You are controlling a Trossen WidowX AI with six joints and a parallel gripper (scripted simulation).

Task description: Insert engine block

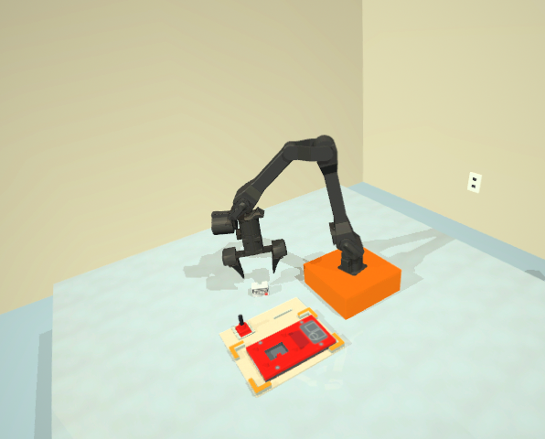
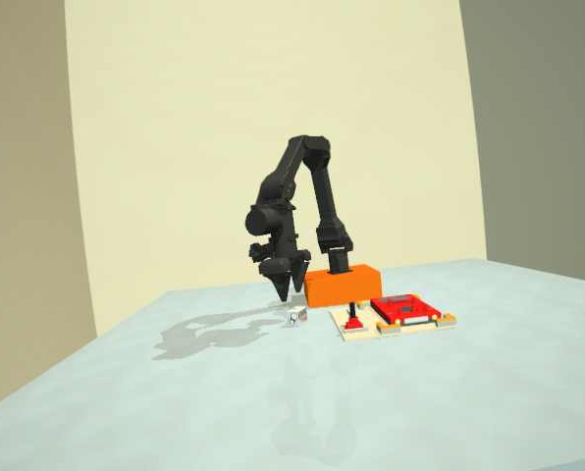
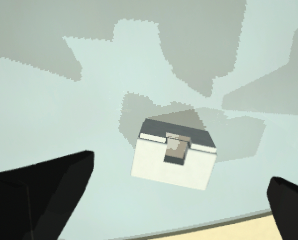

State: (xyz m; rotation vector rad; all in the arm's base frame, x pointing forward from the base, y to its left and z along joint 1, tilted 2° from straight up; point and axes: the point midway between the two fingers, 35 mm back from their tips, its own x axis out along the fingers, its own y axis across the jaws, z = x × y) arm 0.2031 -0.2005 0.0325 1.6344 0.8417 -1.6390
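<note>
My gripper [image 1: 259, 275] [image 2: 291, 296] [image 3: 182, 173] stands wide open, nothing between the fingers. The engine block [image 1: 260, 288] [image 2: 296, 316] [image 3: 173, 162] sits on the desk [image 1: 135, 340] [image 2: 206, 400] [image 3: 29, 105], at eleven o'clock from the car body [image 1: 289, 347] [image 2: 405, 309] in the top view; likely light and stiff, best pinched across opposite flat sides.

White and pale on the engine block [image 1: 260, 288] [image 2: 296, 316] [image 3: 173, 161], with dark grey along one side, a brownish slot, dark ring markings and a touch of red. Bright red on the car body [image 1: 289, 347] [image 2: 393, 310], with grey panels and pale yellow headlights. Cream on the board [image 1: 269, 317] [image 2: 340, 324] [image 3: 229, 231], with orange corner brackets [image 1: 260, 387] [image 2: 388, 325]. Red below, black above on the small knobbed piece [image 1: 242, 327] [image 2: 353, 322]. Plain orange on the arm's base block [image 1: 346, 302] [image 2: 341, 292].
</note>
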